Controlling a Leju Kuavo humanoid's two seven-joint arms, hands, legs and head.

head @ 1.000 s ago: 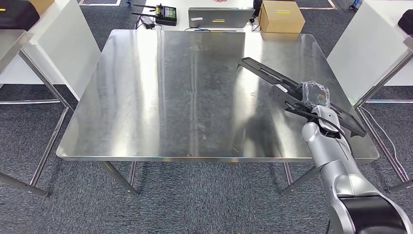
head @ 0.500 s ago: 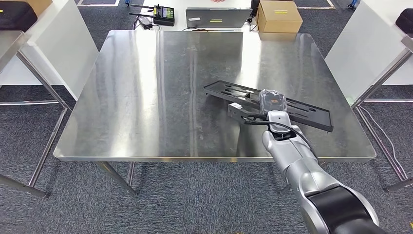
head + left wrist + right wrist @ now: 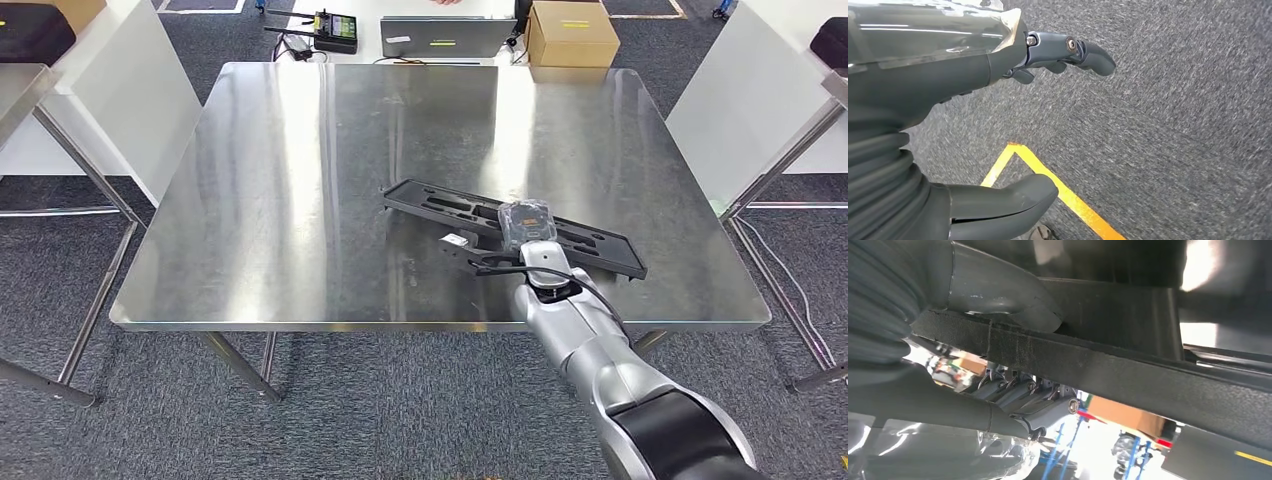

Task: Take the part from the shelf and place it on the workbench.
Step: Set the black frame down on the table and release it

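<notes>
The right robot hand (image 3: 527,225) grips the long black part (image 3: 450,205) (a flat slotted tray) at its near edge, thumb on one face and fingers on the other. The part sits low over the steel desk (image 3: 300,180), near its right front. The left robot hand (image 3: 998,65) hangs over grey carpet (image 3: 1173,125), fingers apart, holding nothing.

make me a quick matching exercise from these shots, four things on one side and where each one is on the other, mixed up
Things:
1. long black plastic part
2. brown cardboard box
3. left hand
4. yellow tape line

Places:
A. on the grey carpet
B. beyond the far edge of the steel workbench
C. hanging over the floor, holding nothing
D. held by the right hand over the workbench

Pairs: 1-D, 2-B, 3-C, 4-A
</notes>
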